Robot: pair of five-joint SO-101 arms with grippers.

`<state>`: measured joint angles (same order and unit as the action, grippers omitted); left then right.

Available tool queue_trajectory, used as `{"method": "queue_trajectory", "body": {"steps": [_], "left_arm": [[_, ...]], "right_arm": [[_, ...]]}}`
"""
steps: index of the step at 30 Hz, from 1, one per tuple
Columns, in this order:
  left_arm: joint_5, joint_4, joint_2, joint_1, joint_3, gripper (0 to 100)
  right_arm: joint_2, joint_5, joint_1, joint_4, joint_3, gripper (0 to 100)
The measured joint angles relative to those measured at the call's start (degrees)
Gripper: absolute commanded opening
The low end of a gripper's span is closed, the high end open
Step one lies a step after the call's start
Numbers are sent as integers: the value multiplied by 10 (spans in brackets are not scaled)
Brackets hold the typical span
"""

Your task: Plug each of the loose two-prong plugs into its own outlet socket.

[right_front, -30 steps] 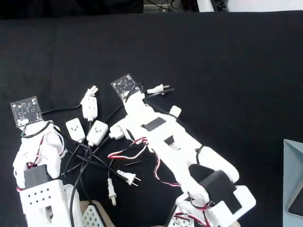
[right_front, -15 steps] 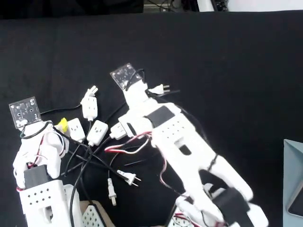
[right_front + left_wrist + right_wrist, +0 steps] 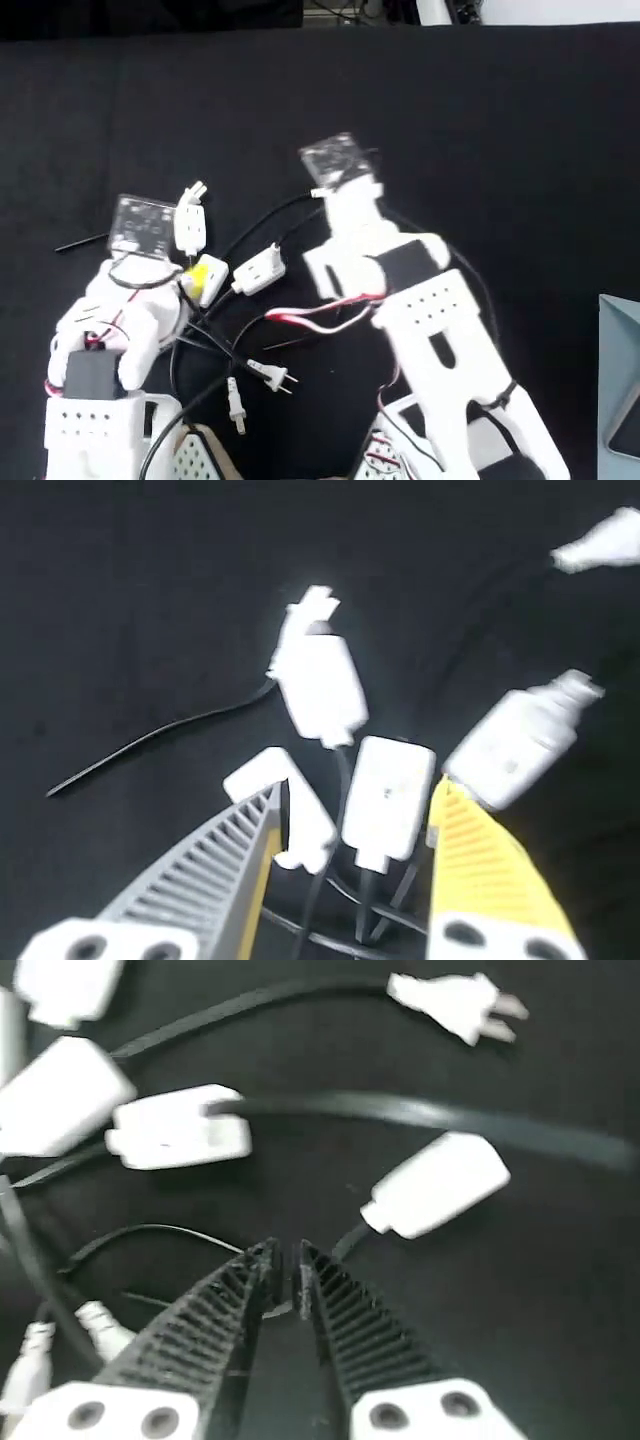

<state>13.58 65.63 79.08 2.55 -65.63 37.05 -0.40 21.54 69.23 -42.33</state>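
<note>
Two white two-prong plugs (image 3: 270, 375) lie loose, near, between the arms, so most of the plugging looks undone. The left gripper (image 3: 360, 792) gapes wide around a white rectangular outlet socket (image 3: 388, 780). The right gripper (image 3: 285, 1258) is nearly closed, apparently empty.

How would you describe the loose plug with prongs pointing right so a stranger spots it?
On the black table, look between the left arm and right arm, where two loose plugs lie together. Ours is the upper plug, prongs pointing right; its neighbour points toward the near edge.
</note>
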Motion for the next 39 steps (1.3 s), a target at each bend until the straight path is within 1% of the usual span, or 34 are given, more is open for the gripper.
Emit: {"method": "queue_trajectory", "body": {"steps": [4,10,13,16,20,26,31,35,39], "left_arm": [[25,12,-68,-44,28,272],[72,13,-256,-97,103,271],[91,11,-353,-122,142,271],[97,-20,-439,-139,167,271],[98,-91,-525,-142,178,271],[98,-173,-607,-142,178,267],[100,-225,-655,-142,178,214],[101,-251,-688,-145,178,191],[101,-254,-693,-150,178,119]], "right_arm": [[0,0,-47,-22,-31,23],[0,-3,-95,-145,-105,25],[0,-4,-101,-195,-135,25],[0,-4,-100,-216,-142,25],[0,-4,-101,-221,-144,25],[0,-4,-100,-222,-144,25],[0,-4,-100,-222,-146,25],[0,-4,-100,-222,-156,25],[0,-4,-100,-222,-156,25]]}}
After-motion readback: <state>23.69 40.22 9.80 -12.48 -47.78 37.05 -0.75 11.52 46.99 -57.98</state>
